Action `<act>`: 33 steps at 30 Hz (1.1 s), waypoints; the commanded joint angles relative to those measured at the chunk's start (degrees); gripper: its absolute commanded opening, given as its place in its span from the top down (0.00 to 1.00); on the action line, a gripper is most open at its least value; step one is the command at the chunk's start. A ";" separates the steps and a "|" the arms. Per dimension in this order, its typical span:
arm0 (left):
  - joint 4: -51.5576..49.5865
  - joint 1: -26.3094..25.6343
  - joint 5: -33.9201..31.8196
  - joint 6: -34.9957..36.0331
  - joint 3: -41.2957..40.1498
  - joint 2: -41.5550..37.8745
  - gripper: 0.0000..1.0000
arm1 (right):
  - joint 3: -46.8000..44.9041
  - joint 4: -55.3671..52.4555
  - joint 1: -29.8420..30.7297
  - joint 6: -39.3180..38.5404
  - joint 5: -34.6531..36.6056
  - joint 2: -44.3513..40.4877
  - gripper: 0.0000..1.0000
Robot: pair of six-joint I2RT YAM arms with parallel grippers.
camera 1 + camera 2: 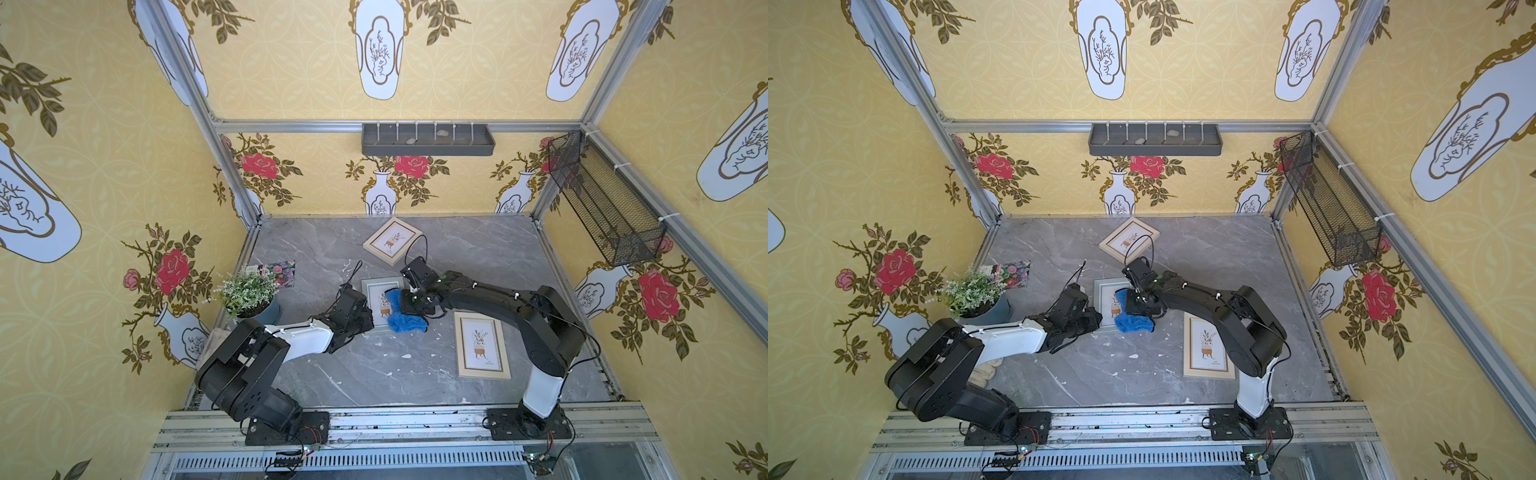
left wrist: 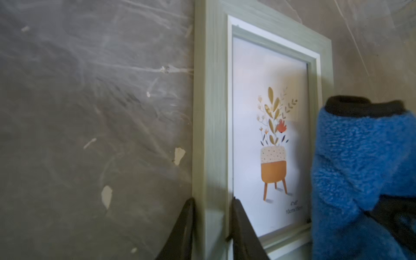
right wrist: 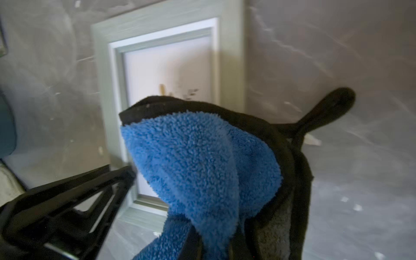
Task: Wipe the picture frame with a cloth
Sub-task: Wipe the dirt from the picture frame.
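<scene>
Blue plush cloth (image 3: 198,162); rectangular frame (image 2: 210,112)

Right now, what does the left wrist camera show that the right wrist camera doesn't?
Only the left wrist view shows the whole printed potted plant and the small lettering by the pot's legs. Only the right wrist view shows the black loop of the cloth, which hides most of that plant there. Both show the pale green picture frame, the blue cloth and the grey marbled tabletop.
</scene>
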 commanded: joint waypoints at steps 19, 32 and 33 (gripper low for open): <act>-15.14 0.18 -1.60 0.38 -1.08 0.97 0.81 | 16.72 0.58 -7.05 -5.51 -1.12 11.00 0.94; -15.17 0.18 -1.73 -0.03 -2.21 -1.33 0.81 | 9.05 -1.25 -12.96 -6.48 2.54 7.13 0.96; -15.08 0.19 -1.66 0.09 -2.22 -1.57 0.81 | 8.16 -1.39 -12.89 -6.66 2.84 5.87 0.97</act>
